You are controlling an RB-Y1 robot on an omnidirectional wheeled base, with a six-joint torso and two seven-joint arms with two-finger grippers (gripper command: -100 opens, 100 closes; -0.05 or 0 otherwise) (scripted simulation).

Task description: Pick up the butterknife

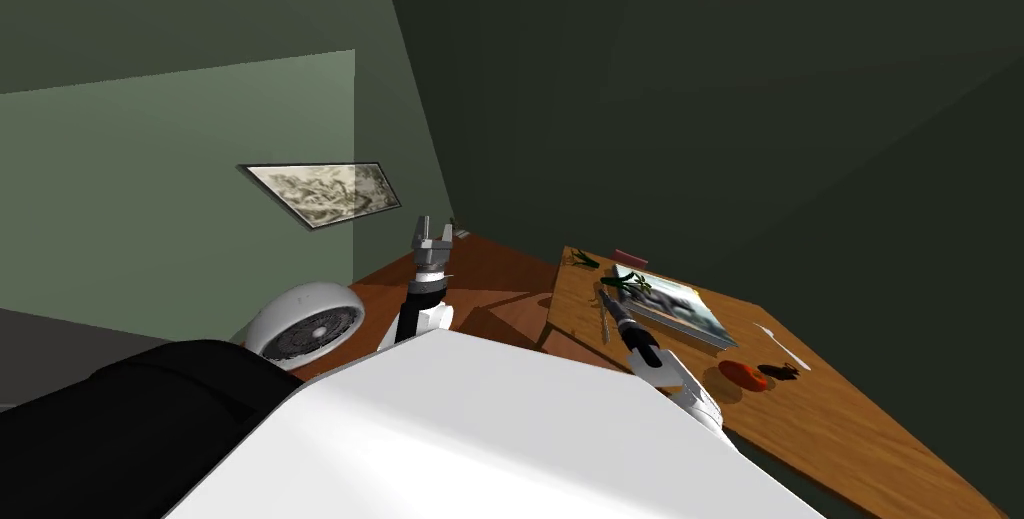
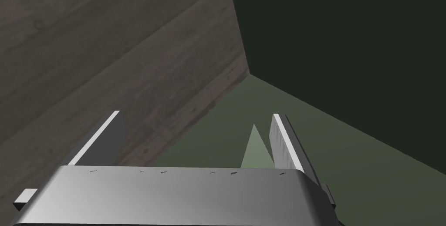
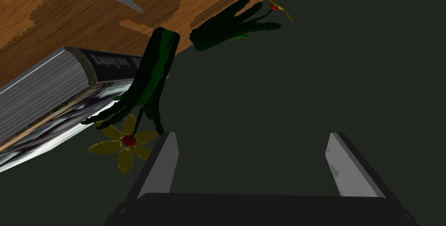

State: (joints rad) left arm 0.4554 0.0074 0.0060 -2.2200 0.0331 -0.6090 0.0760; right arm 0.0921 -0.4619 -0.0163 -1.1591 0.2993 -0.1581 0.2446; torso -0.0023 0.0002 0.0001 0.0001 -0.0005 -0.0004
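— On the brown wooden table [image 1: 850,423], where's the slim grey butterknife [image 1: 604,323]?
— Flat on the wood, near the thick glossy book [image 1: 680,308], with nothing touching it.
— And the right gripper [image 3: 252,138]?
— Over the table by the book, fingers spread wide, holding nothing. A yellow flower on a green stem [image 3: 126,143] sits just beside one finger.
— Left gripper [image 1: 433,233]?
— Raised off to the side, fingers wide apart, empty.

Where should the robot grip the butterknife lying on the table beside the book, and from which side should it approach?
Probably from straight above with the open right gripper, its fingers spanning the butterknife across its narrow width near mid-length. It lies flat on the wooden table, long and thin, close beside the book, so a sideways approach offers little to pinch.
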